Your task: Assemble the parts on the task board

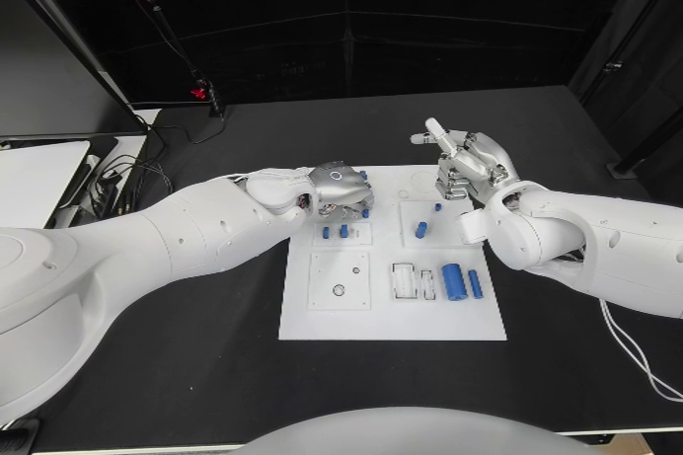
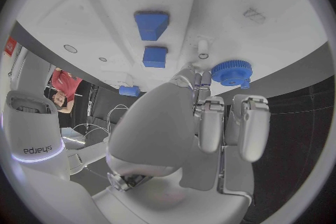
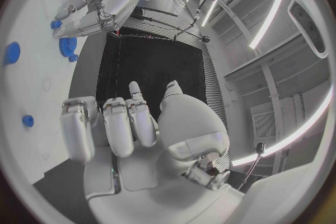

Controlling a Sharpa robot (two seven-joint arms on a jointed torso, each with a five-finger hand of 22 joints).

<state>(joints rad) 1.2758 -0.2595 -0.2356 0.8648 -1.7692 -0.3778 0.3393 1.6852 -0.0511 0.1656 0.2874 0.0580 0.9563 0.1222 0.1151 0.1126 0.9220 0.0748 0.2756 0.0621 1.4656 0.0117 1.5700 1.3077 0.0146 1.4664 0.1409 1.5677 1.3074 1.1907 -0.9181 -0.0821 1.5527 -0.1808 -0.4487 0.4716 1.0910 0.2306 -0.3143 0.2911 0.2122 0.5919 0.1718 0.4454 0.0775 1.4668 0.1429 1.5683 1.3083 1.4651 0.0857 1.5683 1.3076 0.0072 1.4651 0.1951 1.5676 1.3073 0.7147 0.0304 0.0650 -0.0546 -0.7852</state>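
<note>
Task board (image 1: 392, 322): left robot hand (image 1: 339, 190) seemingly pinches blue gear (image 2: 232, 72); right robot hand (image 1: 470, 167) partly open; arm reads "sharpa" (image 2: 36, 149).

The board (image 1: 392, 322) looks like matt white plastic on a matt black counter (image 1: 186, 376). The parts (image 1: 454, 280) are smooth blue plastic. Both hands' fingers (image 2: 248, 129) are satin silver metal.

We found a black table (image 1: 171, 356) carrying the white task board (image 1: 328, 322), which lay flat near its middle. On the table's far left edge we saw a tangle of dark cables (image 1: 121, 174) beside a pale flat panel (image 1: 32, 179), and a thin white cable (image 1: 627, 351) trailed across its right side.
</note>
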